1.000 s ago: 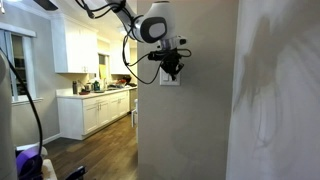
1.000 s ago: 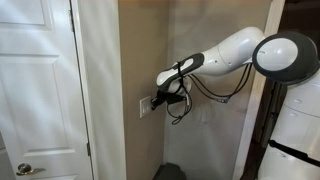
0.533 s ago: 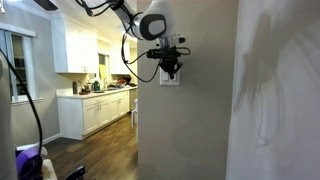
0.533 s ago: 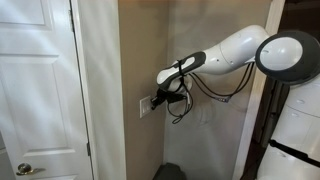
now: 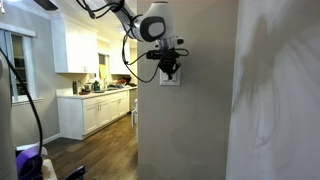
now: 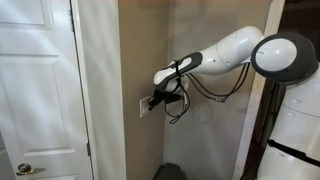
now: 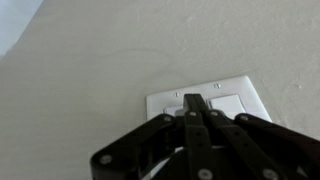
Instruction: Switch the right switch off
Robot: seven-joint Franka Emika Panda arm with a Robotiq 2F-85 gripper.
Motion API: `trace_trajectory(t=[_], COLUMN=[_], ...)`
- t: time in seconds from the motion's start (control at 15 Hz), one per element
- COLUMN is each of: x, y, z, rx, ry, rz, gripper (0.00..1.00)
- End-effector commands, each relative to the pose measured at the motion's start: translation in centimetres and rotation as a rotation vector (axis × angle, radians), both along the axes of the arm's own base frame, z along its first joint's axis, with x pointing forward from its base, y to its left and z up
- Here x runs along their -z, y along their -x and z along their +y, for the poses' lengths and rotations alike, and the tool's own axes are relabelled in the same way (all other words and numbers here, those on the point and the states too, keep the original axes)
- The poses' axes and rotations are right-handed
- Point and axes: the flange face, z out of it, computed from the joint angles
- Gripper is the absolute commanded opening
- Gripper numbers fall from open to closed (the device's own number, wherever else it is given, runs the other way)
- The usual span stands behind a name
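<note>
white wall plate (image 7: 250,90) on a beige wall (image 7: 80,60); right switch (image 7: 228,104) lies just beside the claw (image 7: 195,102), pinched together, holding nothing. judgement: shift the tip onto the right paddle only, press squarely, keep off the left switch (image 7: 168,103). no legible writing.
</note>
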Motion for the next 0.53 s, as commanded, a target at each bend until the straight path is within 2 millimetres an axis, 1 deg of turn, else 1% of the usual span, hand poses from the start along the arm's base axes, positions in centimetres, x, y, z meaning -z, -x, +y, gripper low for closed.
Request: trace_trajectory(t=[0.0, 0.2, 0.47], x=[0.6, 1.0, 1.1], y=[-1.2, -1.8, -2.3], z=[-0.2, -0.1, 0.5], rx=[-0.001, -0.001, -0.011], ry=[0.012, 0.010, 0.016], rz=[0.007, 0.010, 0.005], gripper=[0.00, 0.00, 0.00])
